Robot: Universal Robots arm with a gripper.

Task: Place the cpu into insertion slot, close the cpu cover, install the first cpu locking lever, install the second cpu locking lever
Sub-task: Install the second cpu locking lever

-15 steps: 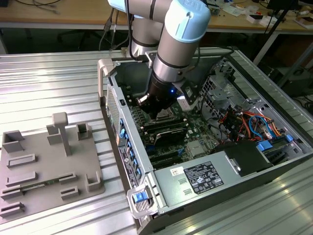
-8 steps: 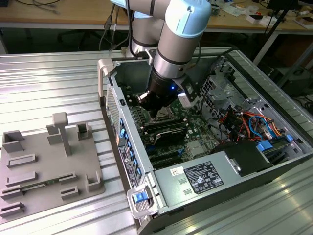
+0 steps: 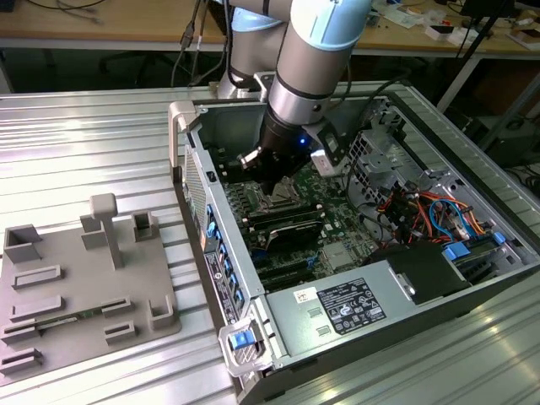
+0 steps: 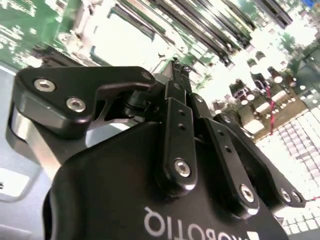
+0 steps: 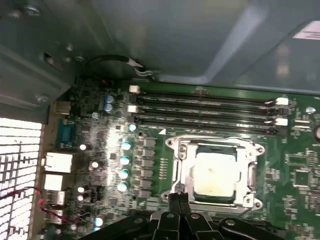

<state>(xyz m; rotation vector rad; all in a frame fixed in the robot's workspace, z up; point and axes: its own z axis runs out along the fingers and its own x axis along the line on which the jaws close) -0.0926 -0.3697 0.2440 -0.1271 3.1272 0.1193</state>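
In the exterior view the arm reaches down into an open computer case (image 3: 253, 354) lying on its side on the ribbed metal bench (image 3: 84, 143), and the claw (image 3: 272, 187) hangs low over the motherboard (image 3: 337, 240), right above the socket area. A grey fixture plate (image 3: 84, 287) with raised blocks lies on the bench at about nine o'clock from the case, well apart from it. Inside the case, a grey power supply box (image 3: 354, 308) with a white label sits at about five o'clock from the claw, and a bundle of orange and blue cables (image 3: 422, 211) lies at about three o'clock. In the first wrist view the cpu (image 5: 214, 172) sits flat in the insertion slot (image 5: 252, 176), its pale metal top showing through the window of the cpu cover (image 5: 186, 165), which lies down flat around it. The long black memory slots (image 5: 205, 112) run just beside the socket, at twelve o'clock from it in that picture. The claw (image 5: 178, 199) has its fingertips pinched together with no gap visible between them, holding nothing, and their tips stand at the near edge of the cover frame; whether they touch the metal cannot be told. In the second wrist view the claw's (image 4: 176, 67) black linkage bars meet at a narrow point above the bright, washed-out socket.
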